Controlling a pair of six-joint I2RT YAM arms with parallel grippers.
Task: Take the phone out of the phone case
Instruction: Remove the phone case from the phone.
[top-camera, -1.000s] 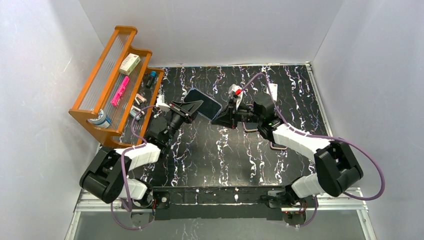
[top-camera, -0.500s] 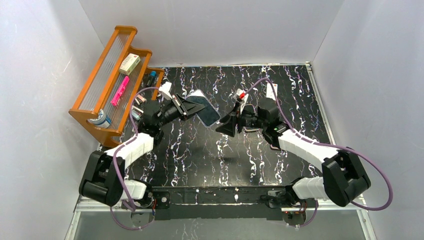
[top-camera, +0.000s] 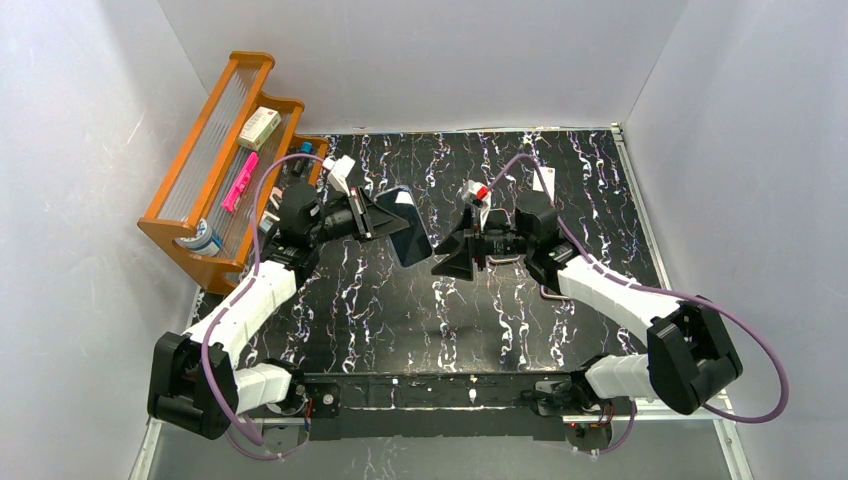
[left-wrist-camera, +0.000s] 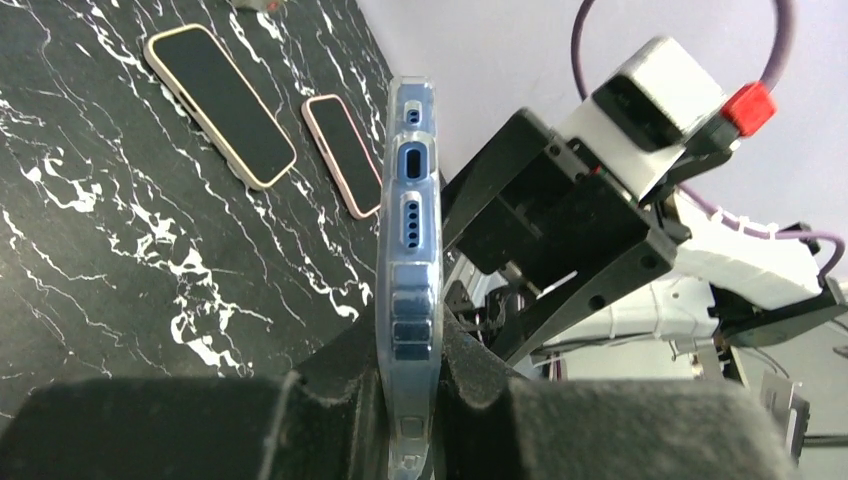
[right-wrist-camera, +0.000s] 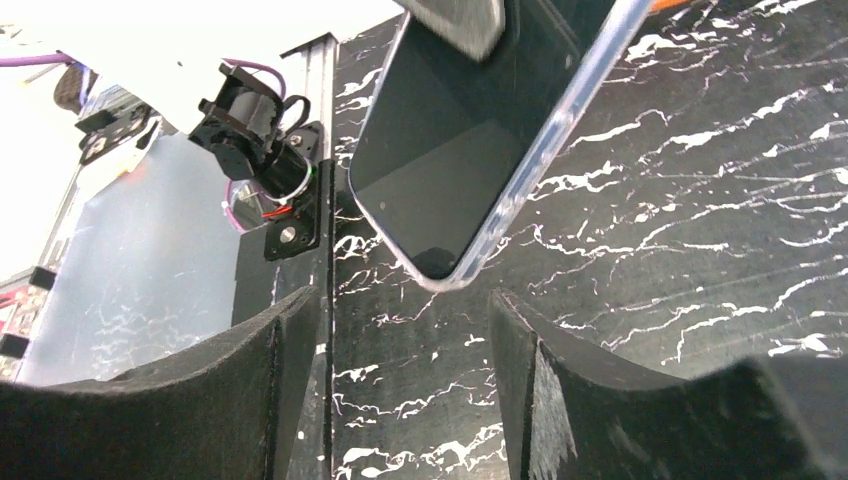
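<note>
A dark phone (top-camera: 408, 228) sits inside a clear phone case (right-wrist-camera: 560, 130) and hangs in the air over the middle of the table, tilted on edge. My left gripper (top-camera: 378, 215) is shut on it. In the left wrist view the phone (left-wrist-camera: 410, 200) stands edge-on, its ports showing, pinched between the pads of my left gripper (left-wrist-camera: 412, 350). To its right my right gripper (top-camera: 447, 255) is open and apart from it. In the right wrist view the phone's screen (right-wrist-camera: 450, 150) hangs just beyond my right gripper (right-wrist-camera: 405, 310), with nothing between the pads.
An orange rack (top-camera: 225, 150) at the left edge holds a white box (top-camera: 260, 127), a pink item (top-camera: 240, 180) and small bottles. Two other phones (left-wrist-camera: 222, 105) (left-wrist-camera: 345, 150) lie flat on the black marbled table (top-camera: 480, 320), partly under the right arm.
My right gripper has let go of the cased phone, opened and drawn back slightly. The left arm has turned and swung the phone to a steeper tilt.
</note>
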